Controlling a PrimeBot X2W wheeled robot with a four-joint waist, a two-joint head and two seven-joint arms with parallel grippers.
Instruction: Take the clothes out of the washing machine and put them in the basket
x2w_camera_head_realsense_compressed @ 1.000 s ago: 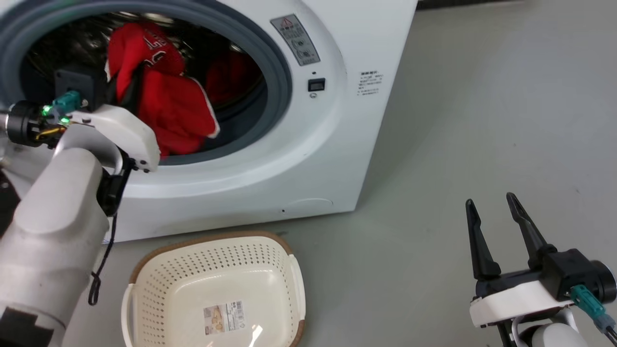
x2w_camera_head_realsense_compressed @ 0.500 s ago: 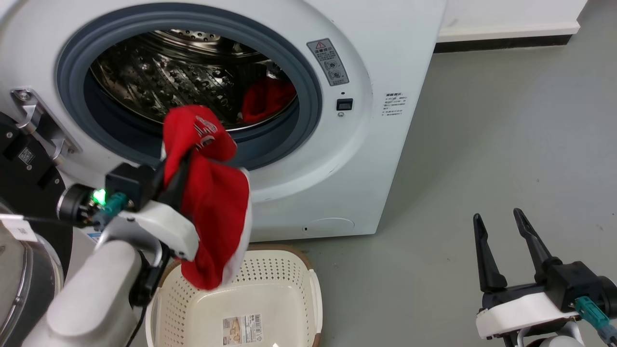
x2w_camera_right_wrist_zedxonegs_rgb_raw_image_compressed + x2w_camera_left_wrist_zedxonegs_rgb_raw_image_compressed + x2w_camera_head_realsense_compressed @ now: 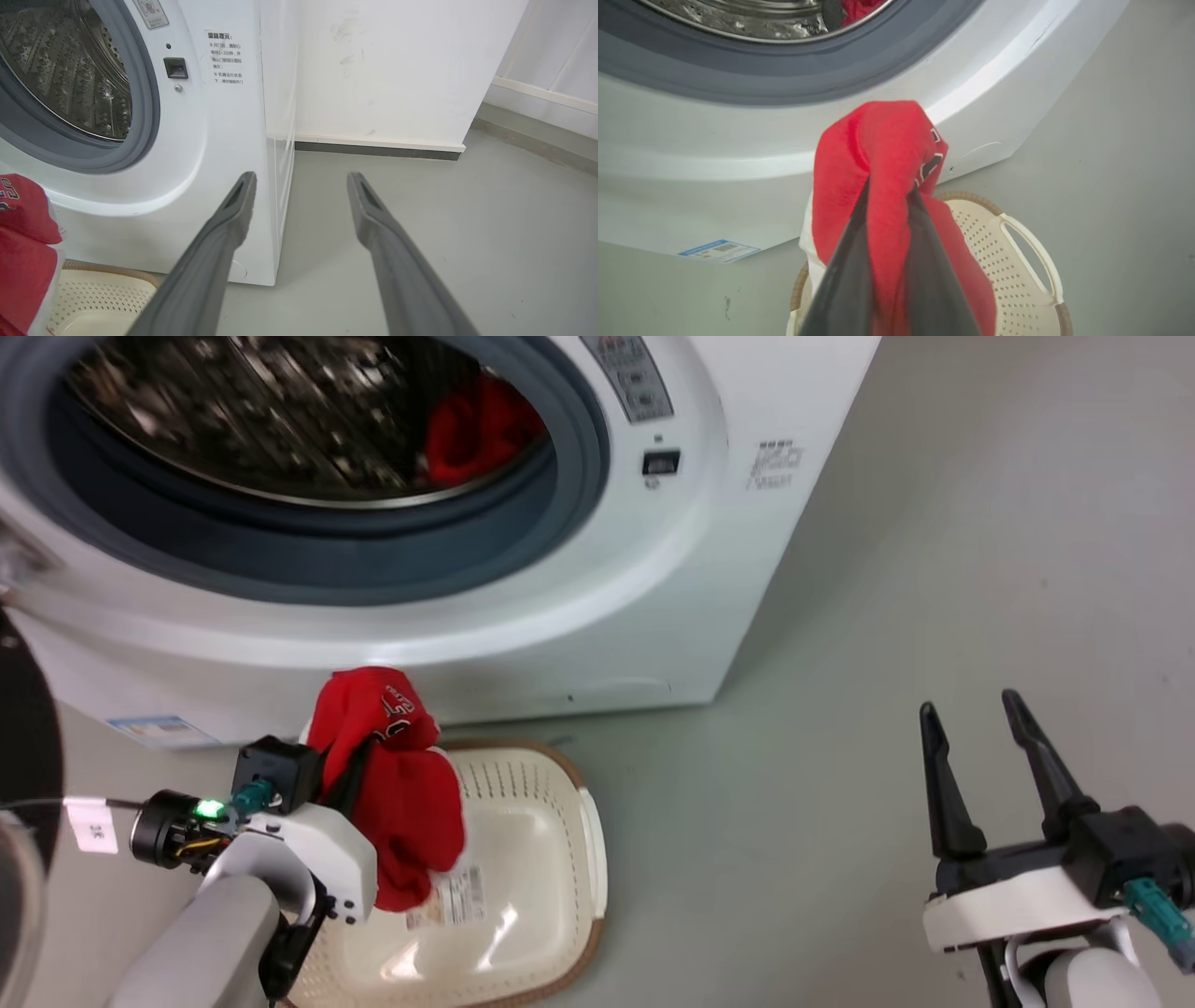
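Our left gripper (image 3: 888, 189) pinched a red garment (image 3: 411, 812), which hung over the basket (image 3: 560, 775) in front of the washing machine (image 3: 597, 616). A second garment (image 3: 476, 425) lay in the drum (image 3: 233, 429), and our right gripper (image 3: 969, 705) stood spread over the floor (image 3: 934, 523).

Soft red cloth (image 3: 411, 803) is hanging over a glossy perforated plastic basket (image 3: 523, 789); the steel drum (image 3: 233, 420) is gleaming.
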